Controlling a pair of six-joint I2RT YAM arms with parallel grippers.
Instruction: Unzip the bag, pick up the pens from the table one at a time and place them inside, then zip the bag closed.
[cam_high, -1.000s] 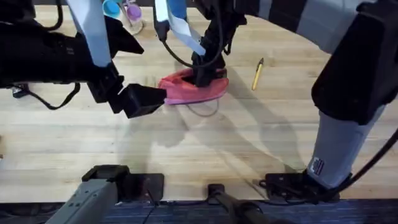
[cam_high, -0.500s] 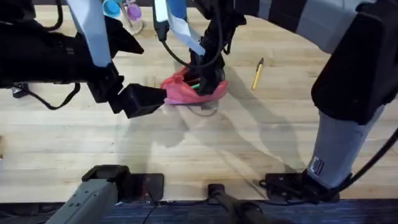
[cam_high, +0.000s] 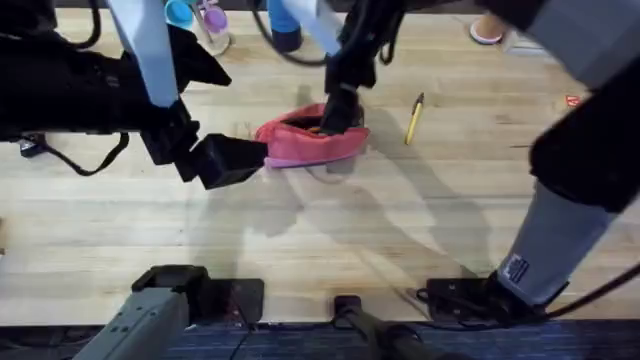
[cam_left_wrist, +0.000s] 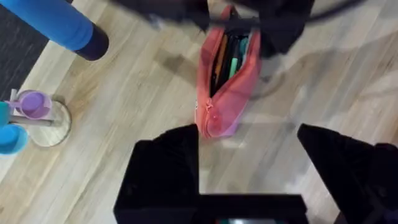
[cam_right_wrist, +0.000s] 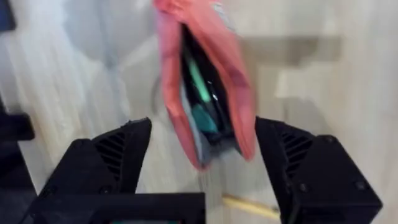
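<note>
Right claw (cam_high: 338, 112) over open bag (cam_high: 305, 145); pen (cam_high: 414, 118) beside.

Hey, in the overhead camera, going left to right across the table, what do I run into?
Left gripper → pink bag, open → right gripper over the bag's right end → yellow pen lying on the table.

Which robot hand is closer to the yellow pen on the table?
The right. The right gripper hangs over the open bag, just beside the pen. The left gripper sits at the bag's far end, away from the pen.
</note>
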